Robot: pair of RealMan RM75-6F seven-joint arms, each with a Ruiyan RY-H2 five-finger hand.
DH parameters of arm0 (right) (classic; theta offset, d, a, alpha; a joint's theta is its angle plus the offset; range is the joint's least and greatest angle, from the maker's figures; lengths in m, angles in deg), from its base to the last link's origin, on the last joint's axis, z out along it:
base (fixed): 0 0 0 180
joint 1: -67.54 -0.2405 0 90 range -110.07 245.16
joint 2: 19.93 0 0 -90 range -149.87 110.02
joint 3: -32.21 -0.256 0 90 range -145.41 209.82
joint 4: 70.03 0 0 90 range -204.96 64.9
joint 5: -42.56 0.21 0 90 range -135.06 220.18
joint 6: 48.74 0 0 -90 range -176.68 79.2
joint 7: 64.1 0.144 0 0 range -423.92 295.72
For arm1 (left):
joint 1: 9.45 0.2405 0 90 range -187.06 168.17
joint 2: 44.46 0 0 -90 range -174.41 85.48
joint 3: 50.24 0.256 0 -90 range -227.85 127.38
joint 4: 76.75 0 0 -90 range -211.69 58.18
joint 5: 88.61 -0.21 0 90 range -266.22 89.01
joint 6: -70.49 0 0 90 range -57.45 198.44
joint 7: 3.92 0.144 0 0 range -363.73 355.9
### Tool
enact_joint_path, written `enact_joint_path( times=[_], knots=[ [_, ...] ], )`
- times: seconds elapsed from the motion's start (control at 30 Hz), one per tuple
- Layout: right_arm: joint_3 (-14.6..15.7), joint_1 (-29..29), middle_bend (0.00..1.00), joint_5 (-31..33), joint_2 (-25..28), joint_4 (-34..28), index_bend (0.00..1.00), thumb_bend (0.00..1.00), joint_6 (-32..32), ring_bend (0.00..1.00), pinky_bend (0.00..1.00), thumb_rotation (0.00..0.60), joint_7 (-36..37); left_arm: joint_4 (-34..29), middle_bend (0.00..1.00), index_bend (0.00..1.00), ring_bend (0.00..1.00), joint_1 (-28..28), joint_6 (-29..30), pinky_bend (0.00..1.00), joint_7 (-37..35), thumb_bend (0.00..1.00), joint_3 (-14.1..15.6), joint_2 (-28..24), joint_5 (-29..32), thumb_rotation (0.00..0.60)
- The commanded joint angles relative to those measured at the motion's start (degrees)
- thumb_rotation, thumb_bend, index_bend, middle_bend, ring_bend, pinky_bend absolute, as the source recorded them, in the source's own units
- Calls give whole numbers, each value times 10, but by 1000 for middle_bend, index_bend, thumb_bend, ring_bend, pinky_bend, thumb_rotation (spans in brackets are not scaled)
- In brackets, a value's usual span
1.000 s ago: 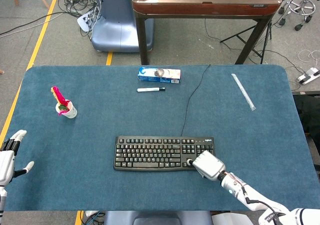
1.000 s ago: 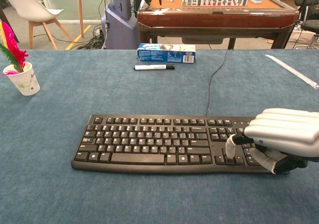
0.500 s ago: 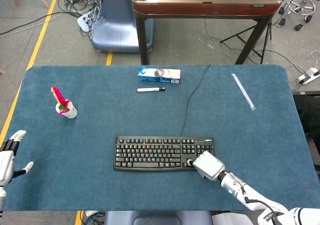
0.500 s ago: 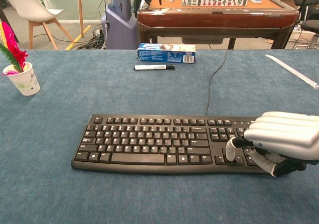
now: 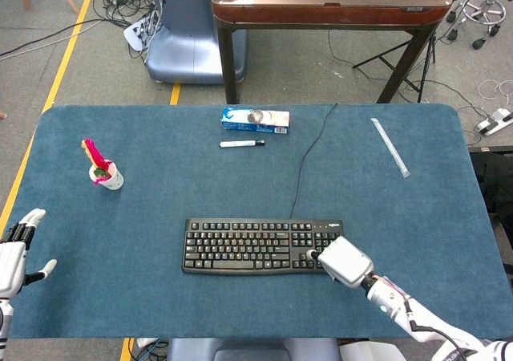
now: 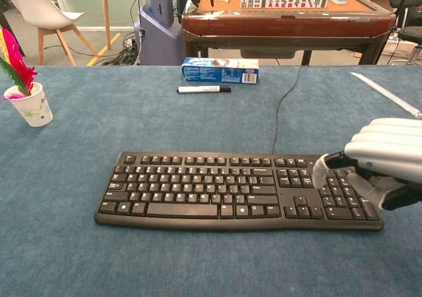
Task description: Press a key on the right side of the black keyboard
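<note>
The black keyboard (image 5: 248,246) (image 6: 224,188) lies flat at the near middle of the blue table. My right hand (image 5: 345,261) (image 6: 386,162) hovers over the keyboard's right end, above the number pad. Its fingers are curled in and hold nothing. One fingertip (image 6: 321,170) sticks out to the left, just above the keys; I cannot tell whether it touches them. My left hand (image 5: 14,253) hovers far away at the table's left edge with its fingers spread, shown only in the head view.
A paper cup with a pink feather (image 5: 108,175) (image 6: 30,105) stands at the left. A blue box (image 5: 255,119) and a marker (image 5: 242,143) lie behind the keyboard. The keyboard cable (image 5: 309,156) runs to the far edge. A clear ruler (image 5: 389,147) lies at the right.
My right hand has lifted off the keys at the keyboard's lower right and moved right and up. The left hand has not moved.
</note>
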Motion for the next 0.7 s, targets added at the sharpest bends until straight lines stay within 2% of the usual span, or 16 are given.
enact_joint_path(
  times=[0.03,0.07,0.17,0.23,0.3,0.37,0.7],
  knots=[
    [1,23,677,-3,29,-20,347,744,-37,691,985,600,-17,-1,128,109,169,0,0,458,3,168,1,1,-2,600],
    [1,29,657,-3,36,-24,347,695,-48,664,968,600,-22,-2,128,109,170,-1,0,458,4,168,2,1,-3,600],
    [0,53,569,0,56,-36,348,410,-86,536,809,600,-34,-3,128,109,170,-2,-1,458,8,168,2,1,-4,600],
    [-2,70,520,3,67,-40,348,320,-113,472,694,600,-38,-6,128,109,170,-2,0,458,9,168,3,0,-7,600],
    [-5,90,490,4,73,-37,347,305,-145,438,608,600,-34,-10,128,109,170,-2,3,458,11,168,5,-1,-11,600],
    [-7,109,484,6,74,-27,348,305,-172,432,587,600,-30,-15,128,109,170,-1,6,458,12,168,6,-2,-16,600],
    [-23,202,484,20,71,23,383,306,-303,432,586,600,2,-48,129,109,169,0,24,458,27,168,15,-12,-50,600]
  ],
)
